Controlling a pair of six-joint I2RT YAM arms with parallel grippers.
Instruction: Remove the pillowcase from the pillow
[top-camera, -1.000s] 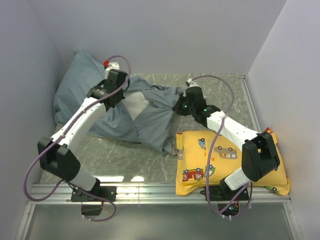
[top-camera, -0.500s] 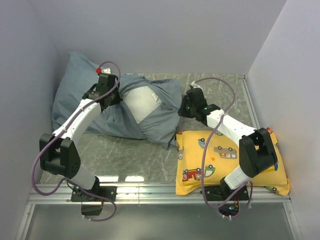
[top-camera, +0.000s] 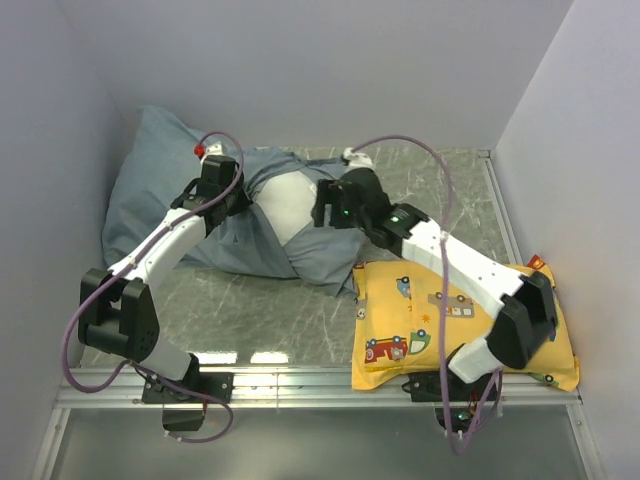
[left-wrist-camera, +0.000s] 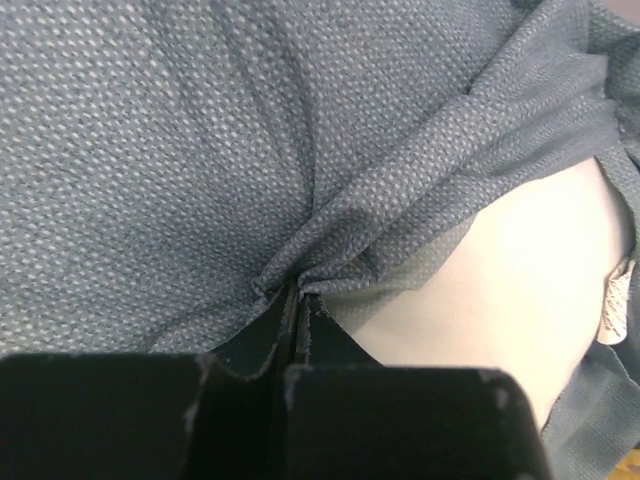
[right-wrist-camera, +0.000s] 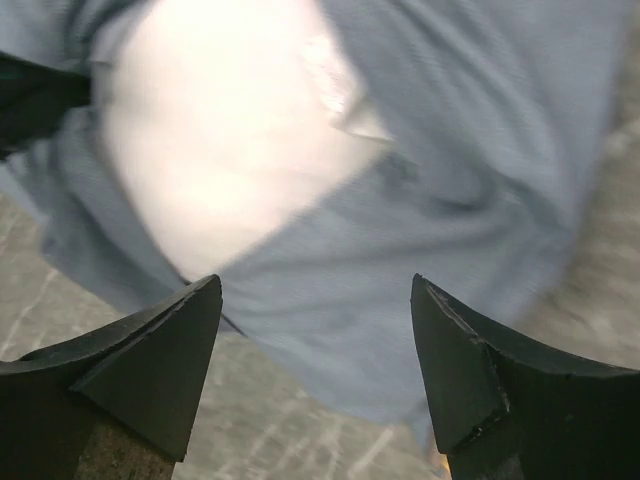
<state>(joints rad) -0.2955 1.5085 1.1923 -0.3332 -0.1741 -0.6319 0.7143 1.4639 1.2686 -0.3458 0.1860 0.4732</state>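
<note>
Top view: the pillowcase (top-camera: 150, 195) is bunched at the back left of the table (top-camera: 300, 320), with a patch of bare white pillow (top-camera: 285, 200) poking out of its opening in the middle. The left gripper (top-camera: 238, 200) sits at the left edge of that opening and the right gripper (top-camera: 322, 208) hangs just over the right edge. The yellow pillow (top-camera: 400, 325) under the right arm has nothing to do with this.

Left wrist view: the jaws are pinched tight on a fold of pillowcase (left-wrist-camera: 150, 150) right at the rim, the cloth puckering into the left gripper (left-wrist-camera: 297, 297). The pillow (left-wrist-camera: 500, 270) shows just beside it.

Right wrist view: bit blurry, but the right gripper (right-wrist-camera: 315, 290) is spread wide with nothing in it, hovering over pillow (right-wrist-camera: 220, 140) and pillowcase (right-wrist-camera: 480, 130).

So I'd say we're mid-peel, case mostly on. Next the right side probably needs to clamp the bare pillow, or the far rim, so the left can drag the cloth off without the whole lump sliding along.
</note>
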